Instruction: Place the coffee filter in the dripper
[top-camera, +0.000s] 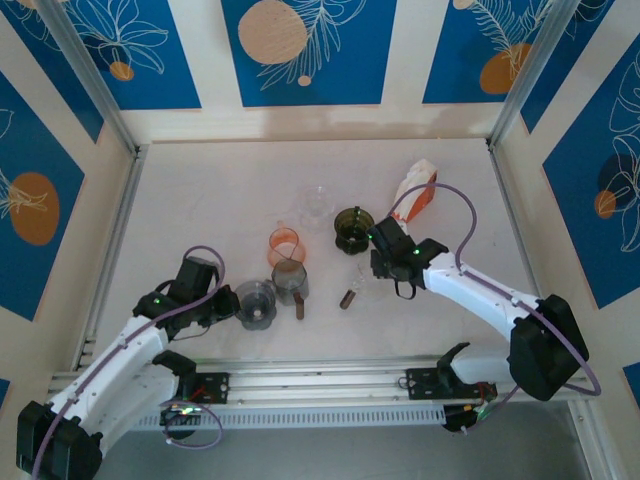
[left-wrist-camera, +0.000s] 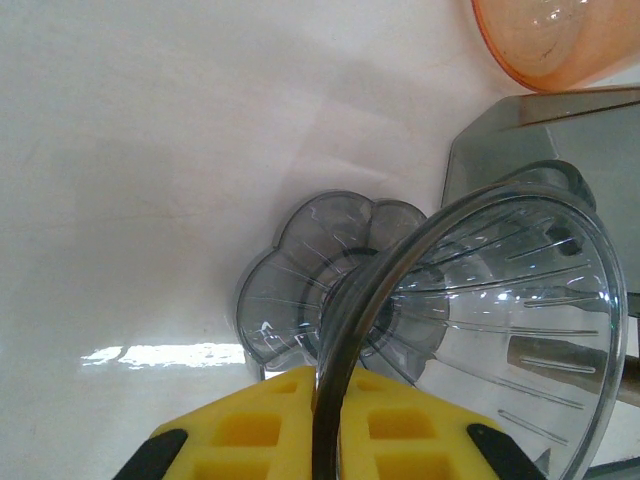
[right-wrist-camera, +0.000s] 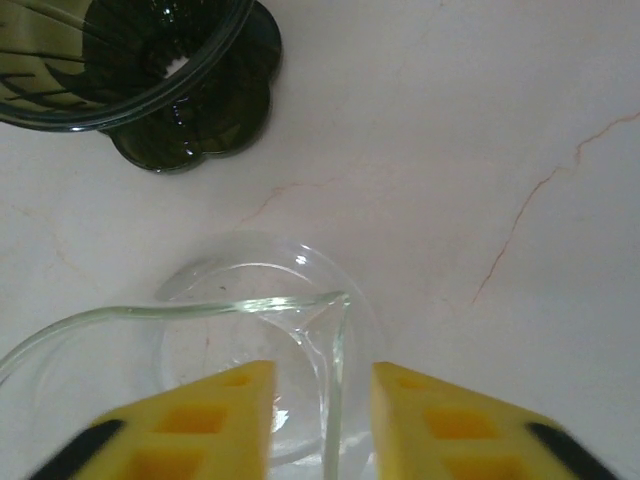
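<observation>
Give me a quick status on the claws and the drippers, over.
Left claw slightly open around grey dripper rim. Right claw open, straddling clear glass jug rim. Grey dripper empty. Dark dripper just ahead of right claw.

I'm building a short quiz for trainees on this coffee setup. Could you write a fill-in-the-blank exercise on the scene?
1. The left gripper straddles the grey dripper's ___.
2. The right gripper straddles the rim of the clear glass jug, its jaws ___.
3. The dark green dripper stands nearest the ___ gripper.
Missing words: rim; open; right.
</observation>
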